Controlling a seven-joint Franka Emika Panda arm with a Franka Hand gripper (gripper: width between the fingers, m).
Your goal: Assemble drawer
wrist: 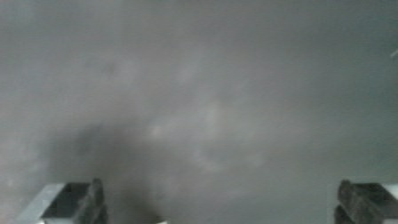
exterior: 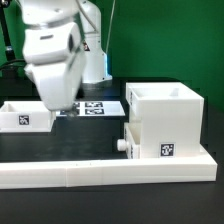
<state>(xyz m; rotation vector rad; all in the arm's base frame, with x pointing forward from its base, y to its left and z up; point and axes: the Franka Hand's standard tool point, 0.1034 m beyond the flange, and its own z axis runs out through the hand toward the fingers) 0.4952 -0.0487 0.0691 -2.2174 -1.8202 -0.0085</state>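
Observation:
The tall white cube-like housing [exterior: 165,108] stands on the exterior view's right, with a black-and-white tag on its front. A knobbed tray [exterior: 134,141] sits low at its left side, its knob [exterior: 121,146] pointing left; I cannot tell how far in it is. A second tray [exterior: 24,114] lies at the far left. My gripper [exterior: 63,104] hangs between that tray and the housing, just above the table. In the wrist view the gripper [wrist: 222,205] is open: both fingertips [wrist: 75,201] stand wide apart with only blurred grey surface between them.
The marker board [exterior: 97,107] lies flat behind my gripper. The low white L-shaped border wall [exterior: 90,173] runs along the front and touches the housing's base. The table is black, with a green backdrop behind.

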